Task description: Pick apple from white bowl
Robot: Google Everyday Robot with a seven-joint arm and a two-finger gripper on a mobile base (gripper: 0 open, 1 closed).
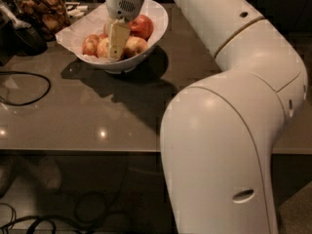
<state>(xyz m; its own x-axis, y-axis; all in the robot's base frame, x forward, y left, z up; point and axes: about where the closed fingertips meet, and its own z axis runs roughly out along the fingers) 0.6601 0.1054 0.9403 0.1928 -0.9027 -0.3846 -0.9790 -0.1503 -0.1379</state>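
The white bowl (158,21) stands at the back of the grey table, lined with crumpled white paper and holding several apples. My gripper (116,42) reaches down at a tilt into the middle of the bowl, among the apples. The yellow-gold apple (103,48) lies just left of the gripper, touching it and partly hidden behind it. A deeper red apple (142,26) lies at the back right. A pale yellow-pink apple (136,46) lies just right of the gripper. A reddish apple (90,45) lies at the left.
A glass jar of brown snacks (41,11) and a dark object (22,33) stand left of the bowl. A black cable (29,89) loops on the table's left. My big white arm (229,130) fills the right side. The table's front edge (83,150) runs across.
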